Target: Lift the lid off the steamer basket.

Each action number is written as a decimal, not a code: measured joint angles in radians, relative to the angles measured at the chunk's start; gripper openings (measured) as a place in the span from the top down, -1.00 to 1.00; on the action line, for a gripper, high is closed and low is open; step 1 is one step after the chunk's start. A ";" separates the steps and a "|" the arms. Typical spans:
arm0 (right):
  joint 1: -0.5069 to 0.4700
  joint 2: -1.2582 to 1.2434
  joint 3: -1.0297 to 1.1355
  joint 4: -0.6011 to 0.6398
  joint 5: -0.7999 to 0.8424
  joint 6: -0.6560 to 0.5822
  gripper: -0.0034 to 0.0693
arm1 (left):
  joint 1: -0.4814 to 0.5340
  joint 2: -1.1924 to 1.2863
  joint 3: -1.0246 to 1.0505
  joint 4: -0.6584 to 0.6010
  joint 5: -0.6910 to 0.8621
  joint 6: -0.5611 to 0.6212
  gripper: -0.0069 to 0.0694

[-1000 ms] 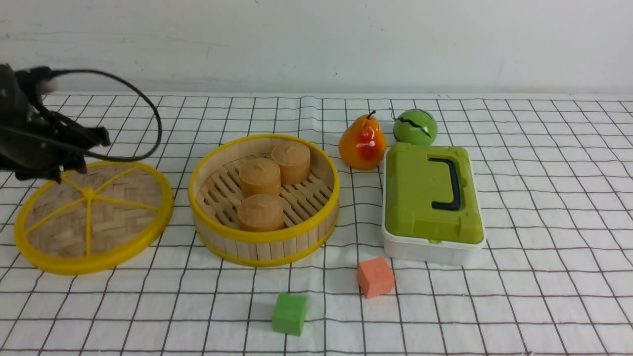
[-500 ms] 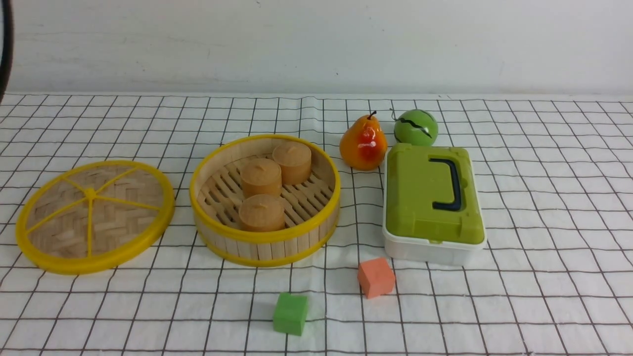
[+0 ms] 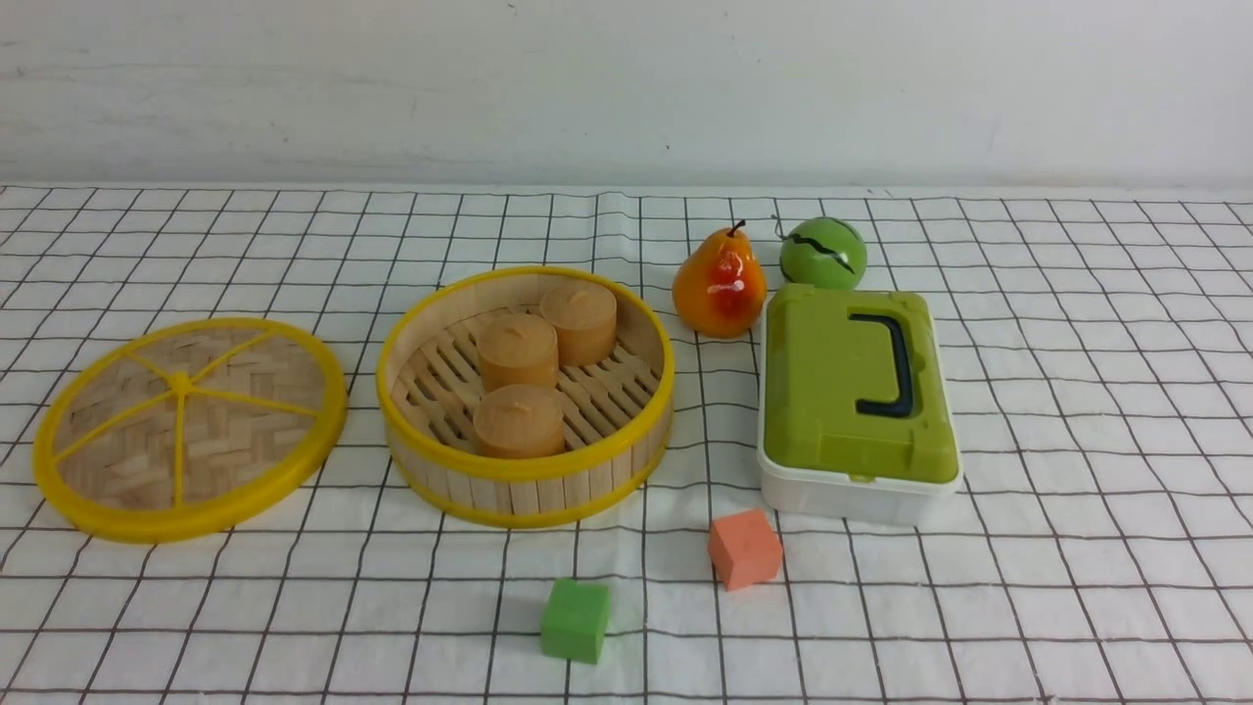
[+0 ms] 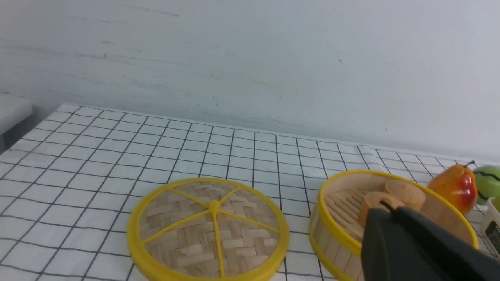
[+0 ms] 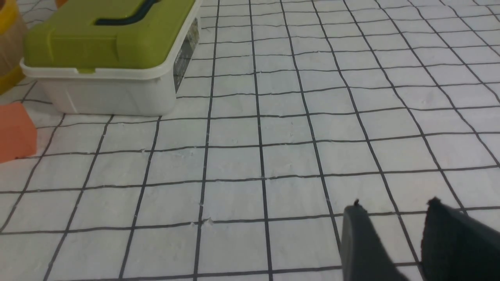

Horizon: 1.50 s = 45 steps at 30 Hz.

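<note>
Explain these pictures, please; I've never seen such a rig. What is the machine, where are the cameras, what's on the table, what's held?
It is a robot with two arms, each ending in a grasping tool. The wide picture looks forward from between the arms; neither arm shows. The other two come from cameras on the wrists. On the checked cloth lie the lid, flat beside the open steamer basket holding three tan cylinders, plus a pear, a green ball, a green-lidded box, an orange cube and a green cube. The left tool is shut, the right tool open; both hold nothing.
</note>
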 joint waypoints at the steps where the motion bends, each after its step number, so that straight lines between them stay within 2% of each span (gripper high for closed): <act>1: 0.000 0.000 0.000 0.000 0.000 0.000 0.25 | 0.000 -0.004 0.005 -0.006 0.001 0.003 0.85; 9: 0.000 0.000 0.000 0.000 0.000 0.000 0.25 | -0.003 -0.031 0.132 -0.050 0.011 0.034 0.85; 15: 0.000 0.000 0.000 0.000 0.000 0.000 0.25 | -0.097 -0.034 0.155 0.008 0.073 0.036 0.85; 20: 0.000 0.000 0.000 0.000 0.000 0.000 0.25 | -0.205 -0.115 0.235 0.065 0.007 0.030 0.85; 25: 0.000 0.000 0.000 0.000 0.000 0.000 0.25 | -0.212 -0.173 0.364 0.193 -0.093 -0.147 0.85; 26: 0.000 0.000 0.000 0.000 0.000 0.000 0.25 | -0.212 -0.173 0.388 0.228 -0.092 -0.205 0.85; 30: 0.000 0.000 0.000 0.000 0.000 0.000 0.25 | -0.212 -0.173 0.400 0.253 -0.010 -0.275 0.85; 38: 0.000 0.000 0.000 0.000 0.000 0.000 0.25 | -0.212 -0.173 0.404 0.247 0.032 -0.187 0.85; 45: 0.000 0.000 0.000 0.000 0.000 0.000 0.25 | -0.212 -0.173 0.404 0.247 0.032 -0.171 0.85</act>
